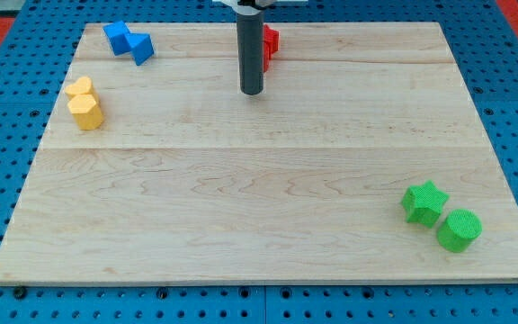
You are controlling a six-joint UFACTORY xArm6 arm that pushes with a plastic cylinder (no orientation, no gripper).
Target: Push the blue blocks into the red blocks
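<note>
A: What's the surface like?

B: A pale wooden tabletop (pixel 268 207), planks running left to right with light grain. Around it on every side lies a blue perforated base (pixel 511 108), and a strip of red shows at the view's top right corner.

A: And the tool?

B: A straight dark rod with no jaws, so it holds nothing. My tip (pixel 252 93) rests on the wood near the view's top centre.

A: Where are the blue blocks?

B: Two blue blocks (pixel 129 41) sit touching at the view's top left, well apart from my tip.

A: The red ones?

B: A red block (pixel 271 42) lies just behind the rod, mostly hidden by it; I cannot tell its shape or count.

A: Anything else?

B: Two yellow blocks (pixel 84 102) touching at the left edge, and at the lower right a green star (pixel 424 202) just beside a green cylinder (pixel 459 229).
</note>
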